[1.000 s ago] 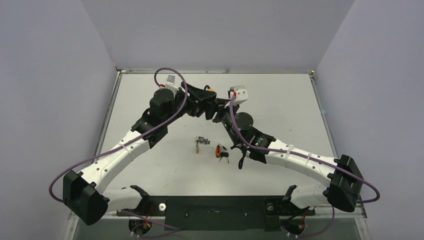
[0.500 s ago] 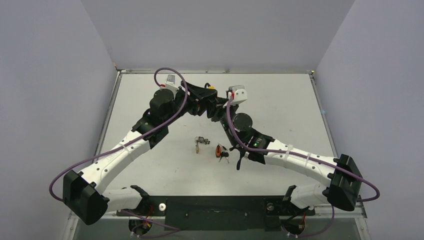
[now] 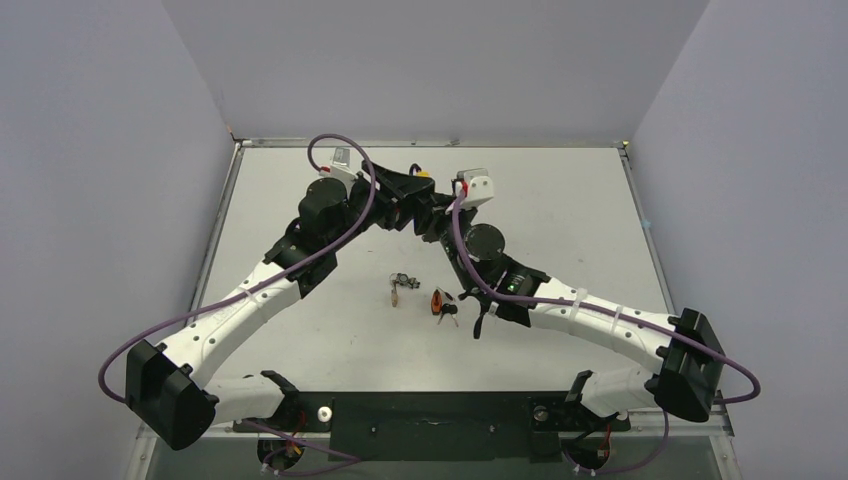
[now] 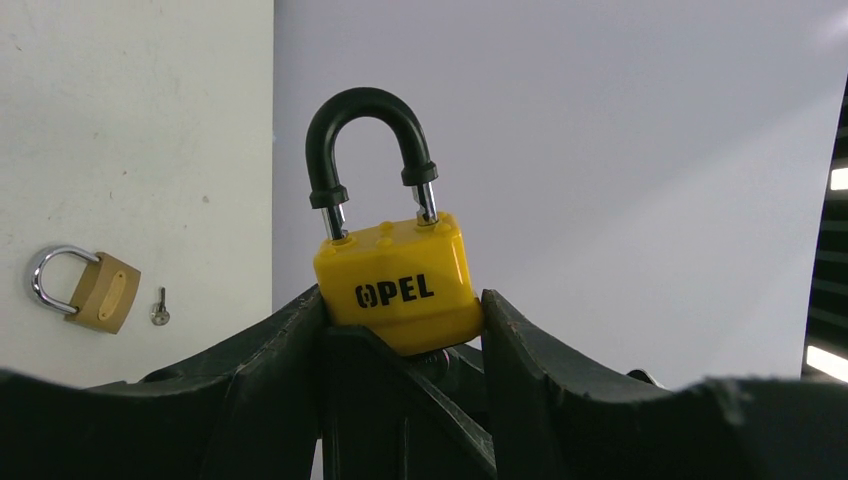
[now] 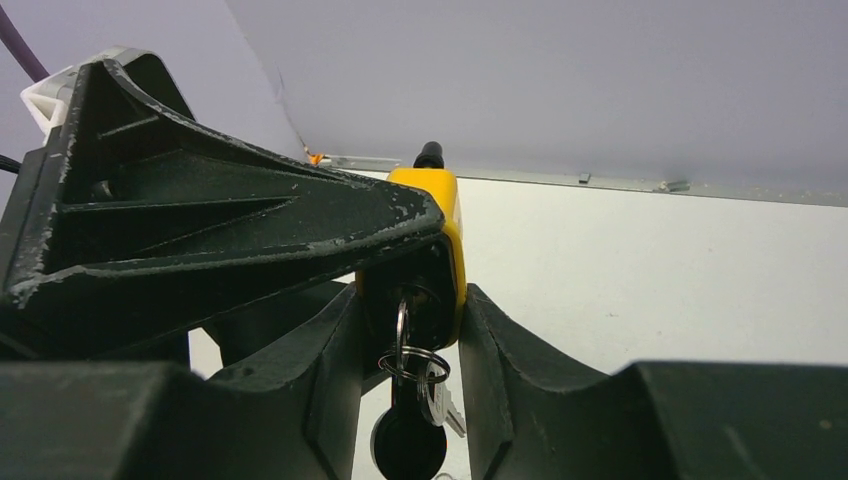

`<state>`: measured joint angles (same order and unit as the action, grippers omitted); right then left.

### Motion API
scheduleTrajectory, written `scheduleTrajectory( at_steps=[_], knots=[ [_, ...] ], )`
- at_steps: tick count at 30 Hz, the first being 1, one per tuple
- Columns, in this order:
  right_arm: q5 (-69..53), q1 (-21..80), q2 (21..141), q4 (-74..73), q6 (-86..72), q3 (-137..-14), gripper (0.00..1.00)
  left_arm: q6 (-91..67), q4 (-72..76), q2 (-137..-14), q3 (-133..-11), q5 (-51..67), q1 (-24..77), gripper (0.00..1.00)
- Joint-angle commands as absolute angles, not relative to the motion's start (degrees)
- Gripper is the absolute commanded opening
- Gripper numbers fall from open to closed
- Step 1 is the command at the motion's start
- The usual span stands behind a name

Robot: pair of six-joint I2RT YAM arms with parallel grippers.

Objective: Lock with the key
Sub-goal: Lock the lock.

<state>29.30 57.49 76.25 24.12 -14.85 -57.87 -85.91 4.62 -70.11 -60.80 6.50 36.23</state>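
Looking from the left: the left end effector is clamped on the yellow padlock, a finger pressed to each side of the body. It's held up off the table, over the far middle. The black shackle points away from the wrist and both of its legs meet the top of the body ("OPEL" is printed on the face, if anyone cares).

Down on the table, nearer the bases, there's a brass padlock with a tiny loose key just beside it. To its left sits a small bunch of keys with an orange tag.

The right end effector meets the yellow padlock from underneath. Its fingers sit either side of the bottom end, partly open. A key ring hangs from the padlock's underside, with a black-headed key dangling in the gap between them. Those fingers are pinching the padlock.
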Motion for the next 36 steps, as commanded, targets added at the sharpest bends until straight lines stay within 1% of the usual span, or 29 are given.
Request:
scheduleTrajectory(
  at_steps=[1,5,7,13,16,19,21,22,23,27,29,36],
  knots=[
    [29.36,55.93,72.49,24.53,-18.19,-60.64,0.0,-81.91,10.61,-67.06,-63.71,8.37,36.73,0.54],
    [25.9,54.02,70.61,24.01,-20.78,-59.71,0.0,-78.66,10.42,-66.53,-64.12,8.54,36.73,0.66],
    [24.24,53.12,69.67,24.11,-22.18,-59.14,0.0,-77.2,10.77,-66.4,-64.25,8.66,36.72,0.69],
    [16.12,49.05,66.99,23.06,-26.78,-58.58,0.0,-69.98,8.05,-64.97,-65.49,8.04,36.32,0.72],
    [7.23,45.41,65.17,23.07,-31.66,-57.66,0.0,-65.27,6.11,-63.96,-66.54,9.35,34.57,0.73],
    [-1.81,41.3,64.38,22.82,-34.44,-57.74,0.0,-60.43,4.5,-63.27,-68.35,14.51,31.84,0.73],
    [-9.3,39.64,63.61,23.2,-36.25,-57.52,0.0,-58.33,4.87,-62.72,-68.91,18.84,29.05,0.73],
    [-11.11,39.07,63.25,23.46,-37.56,-57.5,0.0,-57.99,5.34,-62.53,-68.91,20.72,26.71,0.73],
    [-14.18,38.05,63.0,24.02,-38.29,-57.4,0.0,-57.52,6.91,-62.55,-69.1,25.24,25.57,0.73],
    [-23.48,35.19,62.14,27.65,-42.85,-56.84,0.0,-55.12,10.23,-64.79,-70.92,37.9,20.01,0.66],
    [-27.64,33.95,62.04,29.61,-45.19,-56.77,0.0,-53.81,10.25,-65.52,-71.59,41.44,18.69,0.61],
    [-36.46,30.78,60.78,36.95,-53.32,-55.75,0.0,-55.79,15.94,-67.61,-72.97,52.86,16.88,0.55]
  ],
)
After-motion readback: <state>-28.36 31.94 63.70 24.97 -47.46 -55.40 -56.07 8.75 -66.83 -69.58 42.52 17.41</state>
